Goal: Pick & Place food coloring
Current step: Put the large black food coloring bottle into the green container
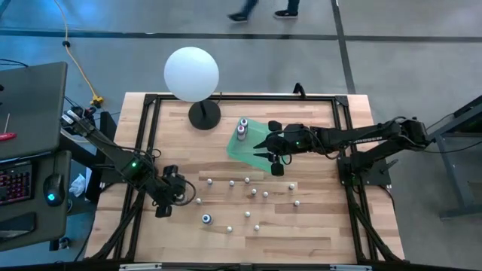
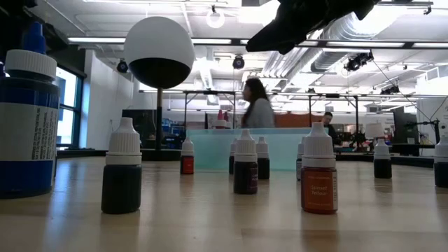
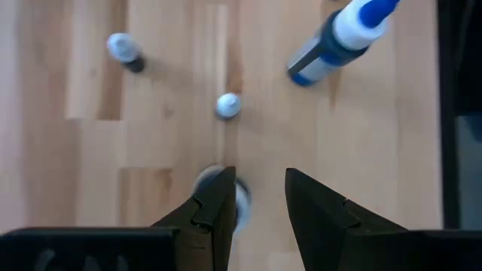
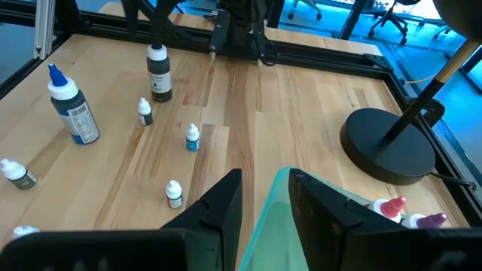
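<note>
Over the counter, risk notes:

Left gripper: low over the near-left part of the counter, fingers parted with nothing between them. One large white-capped bottle sits just beside and partly behind one finger, not centred in the gap.
Risk 1: if it descends as lined up, that finger lands on the cap or nudges the bottle over. Cause: sideways offset between gap and bottle.
Risk 2: tall blue-tipped bottle and two small ones are near; a wide swing could knock them. The light, narrow bottles likely tip easily.

Right gripper: hovers at the edge of the green tray, fingers released, empty.
Risk 3: a few bottles already stand in the tray's far corner beside the lamp base; a low pass could topple them or shove the tray.

Food coloring: mostly scattered upright mid-counter, well apart from each other, tray side only partly filled.
Risk 4: a felled bottle rolls toward the counter frame and gets hard to grasp.

Hedge: the finger hides the bottle's base in the left wrist view, so contact can't be confirmed, probably just apart.
</note>
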Available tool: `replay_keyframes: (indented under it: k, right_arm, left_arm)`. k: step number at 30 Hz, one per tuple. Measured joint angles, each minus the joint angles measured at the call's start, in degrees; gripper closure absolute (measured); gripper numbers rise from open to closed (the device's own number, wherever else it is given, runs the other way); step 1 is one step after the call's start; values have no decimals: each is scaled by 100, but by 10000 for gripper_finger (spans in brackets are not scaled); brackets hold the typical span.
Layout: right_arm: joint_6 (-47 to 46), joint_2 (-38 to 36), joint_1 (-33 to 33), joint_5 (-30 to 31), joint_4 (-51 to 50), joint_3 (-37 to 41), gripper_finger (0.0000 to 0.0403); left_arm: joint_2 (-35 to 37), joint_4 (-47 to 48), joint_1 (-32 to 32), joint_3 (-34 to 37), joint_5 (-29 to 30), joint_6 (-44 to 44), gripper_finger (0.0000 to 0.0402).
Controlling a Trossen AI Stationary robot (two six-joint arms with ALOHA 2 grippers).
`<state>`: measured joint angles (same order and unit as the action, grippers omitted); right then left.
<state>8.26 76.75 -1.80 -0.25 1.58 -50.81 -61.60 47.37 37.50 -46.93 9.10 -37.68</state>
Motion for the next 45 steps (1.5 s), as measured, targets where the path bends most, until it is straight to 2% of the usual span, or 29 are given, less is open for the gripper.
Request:
replay_keyframes:
  k: [4, 11, 16, 19, 26, 40, 45]
  right_arm:
    - [110, 0, 0, 2, 0, 0, 300]
    - [121, 0, 0, 2, 0, 0, 300]
    - [121, 0, 0, 2, 0, 0, 300]
    - [121, 0, 0, 2, 0, 0, 299]
    - [121, 0, 0, 0, 0, 0, 299]
    - [121, 0, 0, 2, 0, 0, 300]
    - [121, 0, 0, 2, -1, 0, 300]
  left_arm:
    - [0, 427, -2, -216, 238, 14, 287]
    - [-45, 452, 0, -239, 26, -12, 287]
    - [-55, 730, 0, -236, 132, -12, 286]
    - [-52, 667, 0, -126, 216, -13, 286]
    - [-48, 411, 2, 218, -57, -178, 286]
    - [-55, 178, 2, 244, -55, -163, 286]
    - [-55, 173, 2, 244, 155, -163, 286]
